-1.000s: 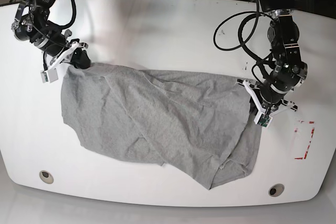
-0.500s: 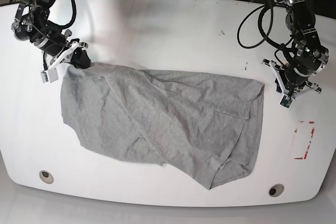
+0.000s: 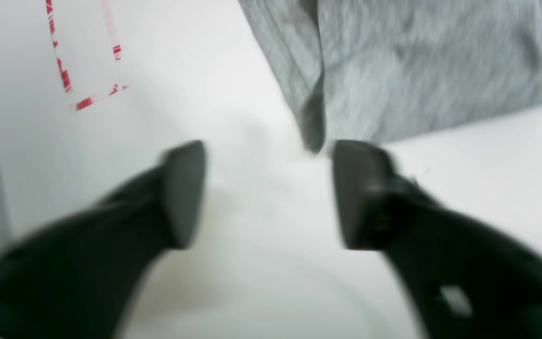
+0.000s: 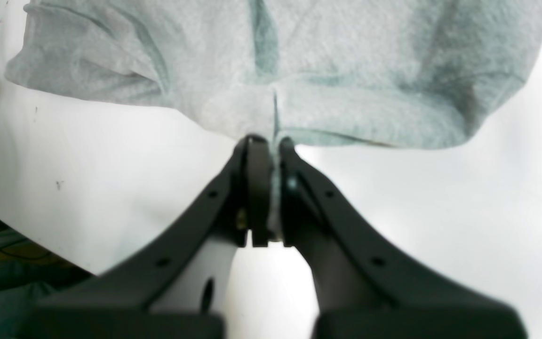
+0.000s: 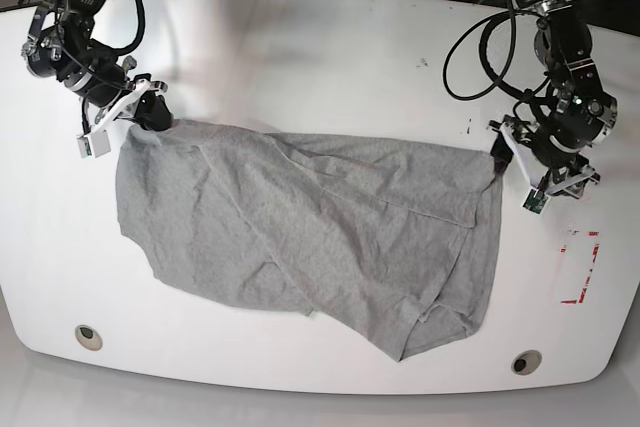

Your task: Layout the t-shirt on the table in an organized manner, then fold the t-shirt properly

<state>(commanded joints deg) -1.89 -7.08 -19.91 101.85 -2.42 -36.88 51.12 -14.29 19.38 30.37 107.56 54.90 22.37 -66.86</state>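
Note:
The grey t-shirt (image 5: 310, 227) lies spread and wrinkled across the white table (image 5: 300, 57), its lower right part folded over itself. At the shirt's top left corner my right gripper (image 5: 158, 119) is shut on the t-shirt hem (image 4: 275, 61), and in the right wrist view the cloth sits pinched between the fingers of that gripper (image 4: 267, 143). My left gripper (image 5: 510, 169) stands open just off the top right corner. In the left wrist view the t-shirt corner (image 3: 417, 70) ends right by one finger of the left gripper (image 3: 268, 150), with nothing between the fingers.
A red dashed rectangle mark (image 5: 582, 267) lies right of the shirt and shows in the left wrist view as the red mark (image 3: 68, 70). Two round grommets (image 5: 88, 336) (image 5: 526, 362) sit near the front edge. Cables hang behind both arms.
My left gripper left the shirt's right edge, swung out right, and has now come back leftward to the top right corner. That corner still lies in about the same place. The right arm held still.

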